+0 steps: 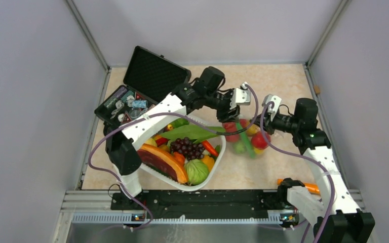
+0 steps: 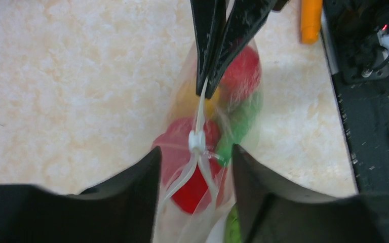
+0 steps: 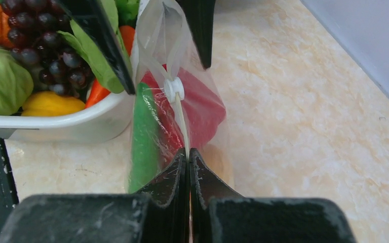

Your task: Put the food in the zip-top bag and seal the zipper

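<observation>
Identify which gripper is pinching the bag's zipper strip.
The right gripper, shut on the zipper; the left gripper stands open around the slider.

Count two hands over one desk [image 1: 283, 81]: the left hand [image 2: 196, 167] and the right hand [image 3: 188, 154]. Count one clear bag [image 3: 154, 35] with one white slider [image 3: 173, 89]. Inside it you can confirm at least two red pieces [image 1: 261, 140], one long green pod [image 3: 144, 131], one yellow piece [image 1: 254, 129] and one small green piece [image 1: 239, 147]. Also count one white basket [image 1: 222, 149], one grape bunch [image 1: 187, 148], one black case [image 1: 154, 71] and one loose orange piece [image 1: 309, 187].
</observation>
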